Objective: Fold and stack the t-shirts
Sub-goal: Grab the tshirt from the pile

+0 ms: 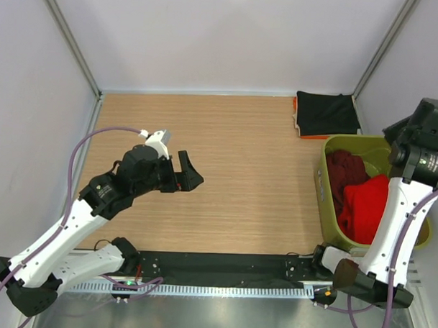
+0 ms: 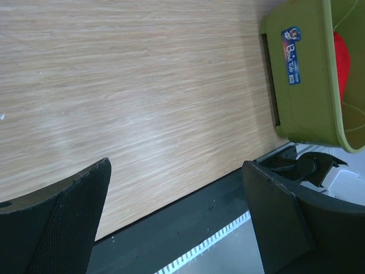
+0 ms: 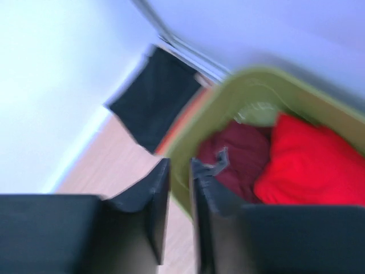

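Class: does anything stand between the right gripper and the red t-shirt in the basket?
Nothing visible does. The red t-shirt lies uncovered in the open basket, beside the maroon t-shirt, with the right gripper hanging above.

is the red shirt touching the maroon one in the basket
Touching. The top view shows the red shirt lying against the maroon shirt in the basket, no gap between them.

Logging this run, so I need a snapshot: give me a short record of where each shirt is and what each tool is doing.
black shirt: folded, far right corner of table
maroon shirt: crumpled in basket
red shirt: crumpled in basket, beside maroon
left tool: open, empty, over table
right tool: raised over basket, jaws nearly together; grip unclear, blurred
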Available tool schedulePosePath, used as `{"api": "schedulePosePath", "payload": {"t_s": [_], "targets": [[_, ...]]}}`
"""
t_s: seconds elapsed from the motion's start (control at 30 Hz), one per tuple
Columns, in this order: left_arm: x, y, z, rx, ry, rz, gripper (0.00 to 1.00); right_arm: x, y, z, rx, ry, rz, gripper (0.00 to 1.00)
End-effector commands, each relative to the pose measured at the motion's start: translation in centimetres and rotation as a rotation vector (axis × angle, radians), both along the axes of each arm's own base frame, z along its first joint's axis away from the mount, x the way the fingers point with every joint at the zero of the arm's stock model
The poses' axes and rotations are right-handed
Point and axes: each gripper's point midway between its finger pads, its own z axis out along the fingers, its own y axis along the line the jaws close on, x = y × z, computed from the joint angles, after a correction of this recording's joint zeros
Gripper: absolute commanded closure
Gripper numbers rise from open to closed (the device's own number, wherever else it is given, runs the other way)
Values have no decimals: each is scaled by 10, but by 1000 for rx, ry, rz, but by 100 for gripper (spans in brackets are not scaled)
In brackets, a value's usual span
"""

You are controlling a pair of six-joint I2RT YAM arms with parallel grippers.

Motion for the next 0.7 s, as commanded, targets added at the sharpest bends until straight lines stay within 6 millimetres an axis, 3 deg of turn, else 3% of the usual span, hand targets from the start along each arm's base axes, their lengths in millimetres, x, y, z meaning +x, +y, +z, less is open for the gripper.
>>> {"api": "schedulePosePath", "payload": {"t_s": [0.0, 0.03, 0.1, 0.13, 0.2, 0.23, 0.33, 0.5, 0.6, 0.67], "targets": [[-1, 2, 0, -27, -7, 20, 3, -23, -14, -108, 79, 343, -114, 65], [-2, 3, -1, -27, -5, 21, 3, -31, -13, -141, 102, 413, -120, 54], [-2, 4, -3, -17, 1, 18, 3, -36, -14, -165, 105, 448, -135, 47], [-1, 3, -5, -6, 7, 14, 3, -45, -10, -197, 132, 517, -135, 44], [-3, 3, -5, 7, 18, 6, 4, -45, -9, -225, 165, 555, -139, 43], [-2, 4, -6, 15, 22, 7, 4, -51, -2, -251, 204, 606, -123, 42], [-2, 4, -11, 23, 35, 12, 4, -51, 0, -286, 247, 645, -141, 39], [-4, 7, -13, 16, 39, 26, 4, -57, -10, -306, 212, 682, -190, 38], [-4, 8, -17, 18, 41, 36, 4, -63, -20, -307, 160, 700, -237, 43], [-4, 9, -18, 22, 43, 40, 4, -65, -30, -301, 114, 695, -273, 53]]}}
